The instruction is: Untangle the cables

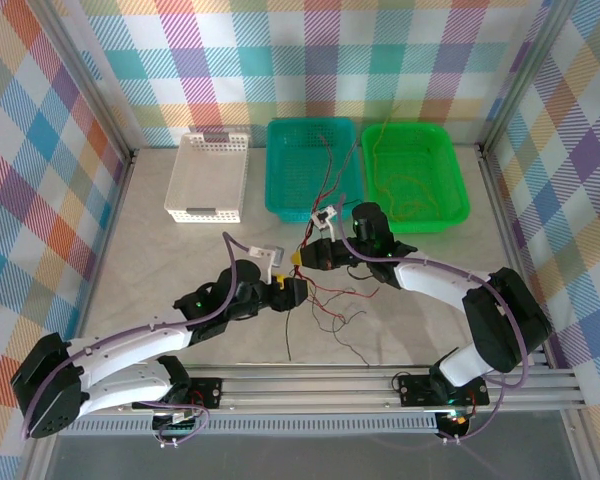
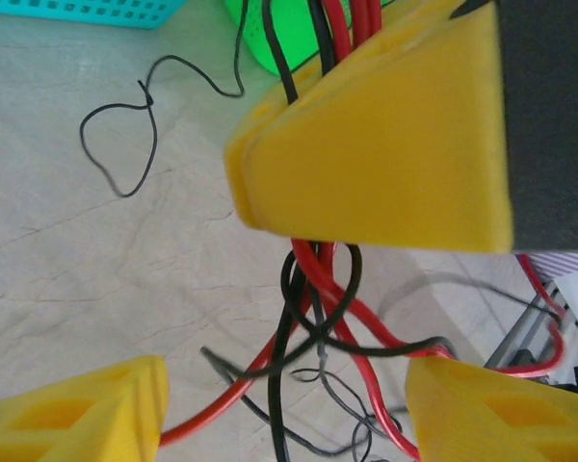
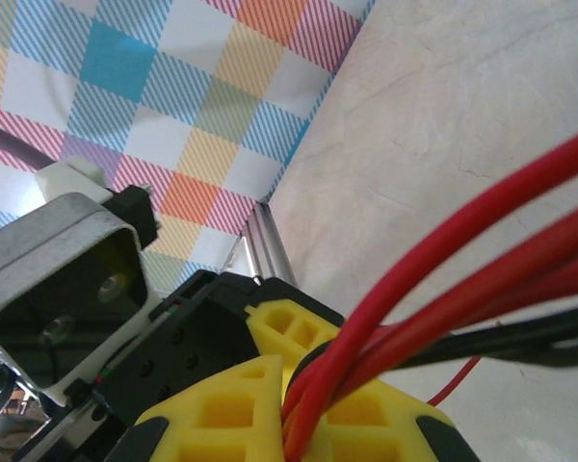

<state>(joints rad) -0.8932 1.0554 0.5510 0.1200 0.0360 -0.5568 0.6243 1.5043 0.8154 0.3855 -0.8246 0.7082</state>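
- Overhead, from the top view, we note both grippers close together at mid-table, with the right gripper (image 1: 302,257) just far of the left gripper (image 1: 298,290). The cables (image 1: 332,305), black and red, sprawl on the table (image 1: 180,270) just right of them. More thin strands lie in the teal basket (image 1: 273,170) and the green basket (image 1: 458,180) at the far edge.
- Left wrist view: the left gripper (image 2: 284,414) has its fingers (image 2: 77,419) well apart, and the cables (image 2: 313,279) run through the gap. The right gripper (image 2: 246,173) is pressed together on that bundle. One black strand (image 2: 125,125) loops loose on the table.
- Right wrist view: the right gripper (image 3: 294,423) is clamped on the cables (image 3: 462,250). The red ones fan rightward above the table (image 3: 443,87), with black ones alongside.
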